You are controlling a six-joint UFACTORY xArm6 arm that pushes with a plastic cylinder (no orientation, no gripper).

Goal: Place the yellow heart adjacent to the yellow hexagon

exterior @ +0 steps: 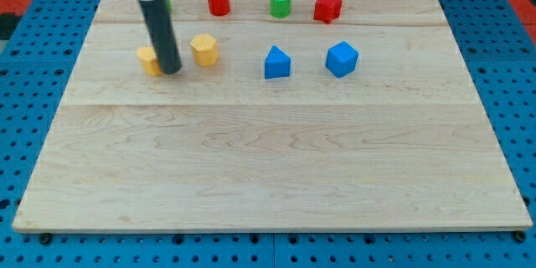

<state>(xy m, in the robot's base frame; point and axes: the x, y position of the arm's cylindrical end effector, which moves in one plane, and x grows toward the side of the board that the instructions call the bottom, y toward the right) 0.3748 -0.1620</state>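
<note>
Yellow is the colour of both task blocks. The yellow heart (pixel 149 59) lies near the view's top left on the wooden counter (pixel 268 159), partly hidden behind my rod, and the yellow hexagon (pixel 203 49) sits near it toward the view's right, not touching. My tip (pixel 171 71) stands between the two, touching or almost touching the heart's right side. This arm has no pincer, so nothing is grasped or released; it can only push.

From here I judge that a push would send the heart away from the hexagon. To do the step well, the tip should go around the heart to its left side, then push slowly toward the view's right and a little upward, stopping when the two blocks are just beside each other, without knocking the hexagon.

Counted: two yellow blocks, two blue blocks (pixel 277 63) (pixel 342 59), a red cylinder (pixel 219 1), a red star (pixel 327 6), a green cylinder (pixel 280 3), and one green block (pixel 167 2) mostly hidden behind the rod.
</note>
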